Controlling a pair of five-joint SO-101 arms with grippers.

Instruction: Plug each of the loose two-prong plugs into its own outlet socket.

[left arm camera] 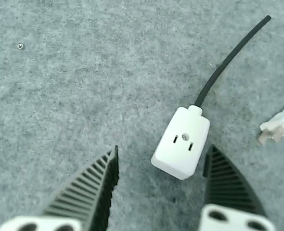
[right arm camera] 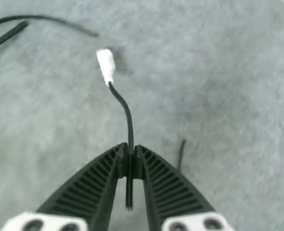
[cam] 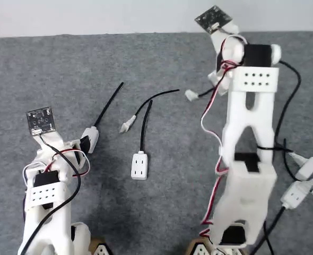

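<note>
Jaws of the left gripper (left arm camera: 162, 153) stand spread either side of one socket (left arm camera: 182, 142) on the tabletop (left arm camera: 60, 86); those of the right gripper (right arm camera: 130, 148) pinch the cord (right arm camera: 125, 110) of a plug (right arm camera: 106, 65). Neither it nor the second plug (cam: 127, 126) is seated, and the second socket (cam: 139, 164) lies free: both pairings look still to do

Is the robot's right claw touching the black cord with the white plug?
Touching. The right wrist view shows the right gripper shut on the black cord, pinching it from both sides, some way from its white plug.
</note>
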